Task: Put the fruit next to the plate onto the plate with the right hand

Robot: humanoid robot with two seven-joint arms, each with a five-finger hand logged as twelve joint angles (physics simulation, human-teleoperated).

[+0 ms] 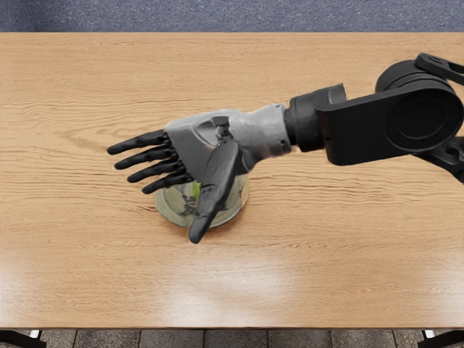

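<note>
Fingers point(145, 156) of the right hand point(199, 148) reach straight and spread toward the left, gripping nothing, with the thumb angled down over a round, glassy plate point(168, 205) on the wood-grain surface point(326, 254). A green-yellow sliver of fruit point(196, 190) shows on the plate under the palm; its long axis is hidden.

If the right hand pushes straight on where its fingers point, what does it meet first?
The way looks free: the fingers of the right hand point toward the picture's left across the table. The plate lies under the palm, not ahead; height is unclear.
</note>
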